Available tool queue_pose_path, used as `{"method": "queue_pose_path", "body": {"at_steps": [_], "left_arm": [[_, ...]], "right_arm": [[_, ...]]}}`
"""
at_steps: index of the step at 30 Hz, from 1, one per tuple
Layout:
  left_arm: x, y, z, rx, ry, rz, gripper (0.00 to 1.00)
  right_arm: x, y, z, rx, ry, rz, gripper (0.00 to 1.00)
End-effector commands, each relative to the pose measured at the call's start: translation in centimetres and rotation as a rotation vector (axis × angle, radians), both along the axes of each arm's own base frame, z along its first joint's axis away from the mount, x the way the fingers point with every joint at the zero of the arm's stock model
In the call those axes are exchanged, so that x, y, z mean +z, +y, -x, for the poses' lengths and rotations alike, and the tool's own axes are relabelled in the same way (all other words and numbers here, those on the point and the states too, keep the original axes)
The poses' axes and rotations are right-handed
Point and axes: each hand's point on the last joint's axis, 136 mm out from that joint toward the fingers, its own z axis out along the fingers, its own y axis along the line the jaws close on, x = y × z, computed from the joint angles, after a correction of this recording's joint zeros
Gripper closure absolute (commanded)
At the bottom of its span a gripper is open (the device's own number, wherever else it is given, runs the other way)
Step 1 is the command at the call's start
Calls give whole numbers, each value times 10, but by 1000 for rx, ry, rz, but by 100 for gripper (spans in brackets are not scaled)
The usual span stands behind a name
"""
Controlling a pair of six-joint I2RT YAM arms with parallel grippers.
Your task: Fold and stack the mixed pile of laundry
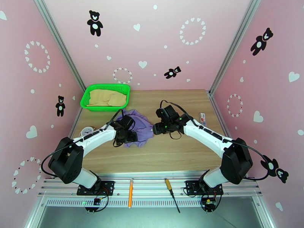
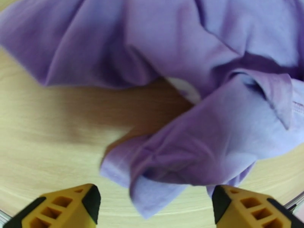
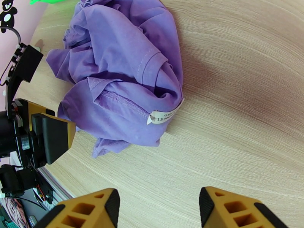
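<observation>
Nearest are the two tools, each with yellow-and-black fingers. The left tool (image 2: 152,208) hangs low over a loose hem of the crumpled lavender-purple cloth shirt (image 2: 197,141). The right tool (image 3: 157,209) hangs over the bare wooden worktop (image 3: 235,111), just beside the same shirt. Both stand wide open and hold nothing; no finger seems to touch the cloth. The shirt lies in a heap at the middle of the worktop, between the arms. I judge the step in hand is to spread it flat, so the next move calls for each tool to pinch one edge and pull apart. Farther back, the small tan-beige garment (image 1: 107,98) lies inside the green plastic mesh basket (image 1: 84,100).
</observation>
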Motion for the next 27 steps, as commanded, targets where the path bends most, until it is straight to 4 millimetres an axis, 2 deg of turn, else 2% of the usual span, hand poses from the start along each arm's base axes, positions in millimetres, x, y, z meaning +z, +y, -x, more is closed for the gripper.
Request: {"method": "queue_pose_path", "body": {"at_steps": [1, 6, 9, 12, 14, 17, 20, 21, 24, 27], "left_arm": [[0, 1, 2, -11, -21, -3, 18], [-22, -16, -1, -18, -10, 76, 32], [-34, -16, -2, -13, 6, 68, 46], [-32, -13, -5, -8, -11, 47, 76], [-20, -12, -10, -5, -45, 46, 99], [20, -7, -20, -8, -140, 34, 100], [83, 5, -29, -24, -264, -6, 100], [109, 11, -32, -26, -324, -18, 100], [177, 27, -33, -37, -455, -54, 100], [225, 35, -32, -54, -537, -77, 100]], "right_arm": [[-2, 0, 5, 14, 11, -3, 39], [0, 0, 6, 17, 11, -6, 39], [3, -2, 7, 15, 2, -3, 39], [9, -4, 8, 21, -15, -2, 40], [14, -6, 9, 37, -30, 5, 40], [27, -5, 11, 118, -80, 16, 40], [50, 2, 15, 275, -169, 7, 36], [59, 6, 16, 334, -214, 1, 34], [76, 16, 16, 472, -340, -14, 30], [88, 34, 10, 576, -460, -61, 26]]}}
